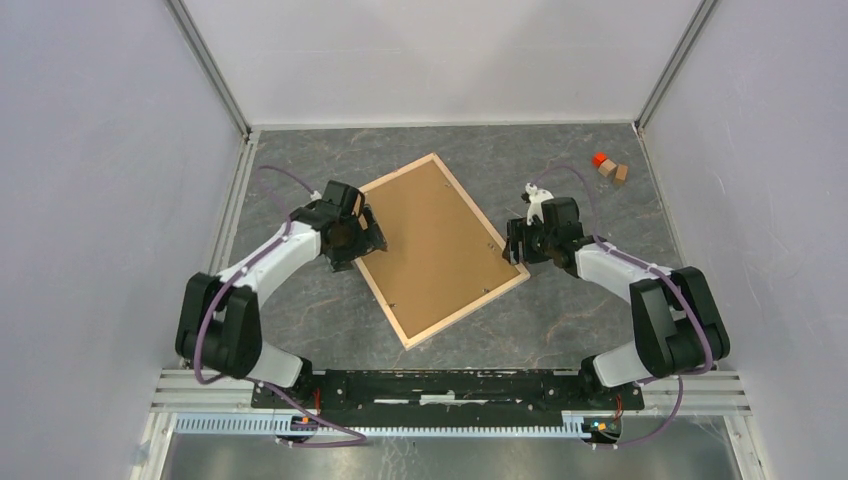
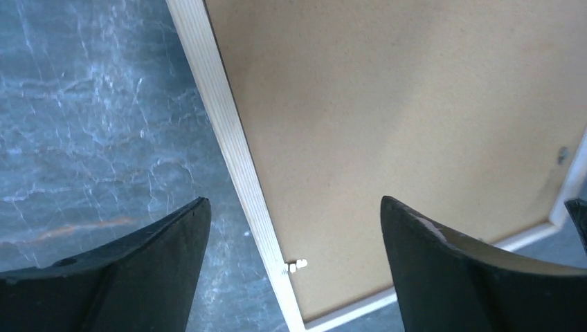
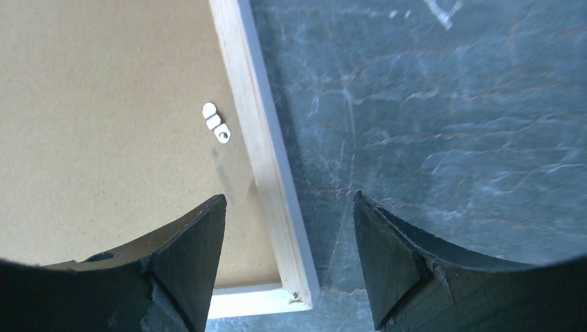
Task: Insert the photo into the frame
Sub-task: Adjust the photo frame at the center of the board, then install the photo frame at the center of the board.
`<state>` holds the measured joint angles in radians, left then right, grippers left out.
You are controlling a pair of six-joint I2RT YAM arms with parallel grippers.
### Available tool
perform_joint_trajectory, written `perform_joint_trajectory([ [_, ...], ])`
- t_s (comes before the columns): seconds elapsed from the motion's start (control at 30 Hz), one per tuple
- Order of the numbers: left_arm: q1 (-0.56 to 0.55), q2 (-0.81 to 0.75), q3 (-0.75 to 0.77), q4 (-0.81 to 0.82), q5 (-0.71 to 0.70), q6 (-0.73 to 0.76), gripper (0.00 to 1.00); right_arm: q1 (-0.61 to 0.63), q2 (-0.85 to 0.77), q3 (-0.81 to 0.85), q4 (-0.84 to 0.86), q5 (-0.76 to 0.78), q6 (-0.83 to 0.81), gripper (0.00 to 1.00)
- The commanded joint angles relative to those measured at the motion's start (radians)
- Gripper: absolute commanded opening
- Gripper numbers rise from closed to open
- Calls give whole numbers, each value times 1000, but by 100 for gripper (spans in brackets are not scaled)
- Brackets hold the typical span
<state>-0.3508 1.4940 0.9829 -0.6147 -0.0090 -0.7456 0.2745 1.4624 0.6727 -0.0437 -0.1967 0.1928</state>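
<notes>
The frame (image 1: 468, 312) lies face down and askew in the middle of the table, its pale wood back up. A plain brown backing board (image 1: 440, 245) fills it. The photo is hidden. My left gripper (image 1: 370, 238) is open over the frame's left long rail, near its far-left corner. In the left wrist view my left gripper (image 2: 294, 200) has its jaws astride the rail (image 2: 228, 131) and holds nothing. My right gripper (image 1: 515, 242) is open at the frame's right corner. In the right wrist view my right gripper (image 3: 289, 196) has its jaws astride the rail (image 3: 246, 90) and is empty.
Small metal turn clips sit on the backing board's edge (image 2: 296, 265) (image 3: 216, 122). An orange block (image 1: 600, 159) and small wooden blocks (image 1: 614, 171) lie at the back right. White walls enclose the table on three sides.
</notes>
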Motion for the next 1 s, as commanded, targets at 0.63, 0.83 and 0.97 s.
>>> perform_joint_trajectory([
  [0.63,63,137,-103,117,150,14,41,0,75,62,100,103,-105,72],
  [0.83,64,197,-75,106,197,34,36,0,84,50,148,22,-101,69],
  [0.97,64,223,-70,87,227,33,32,9,88,42,180,-27,-101,68],
])
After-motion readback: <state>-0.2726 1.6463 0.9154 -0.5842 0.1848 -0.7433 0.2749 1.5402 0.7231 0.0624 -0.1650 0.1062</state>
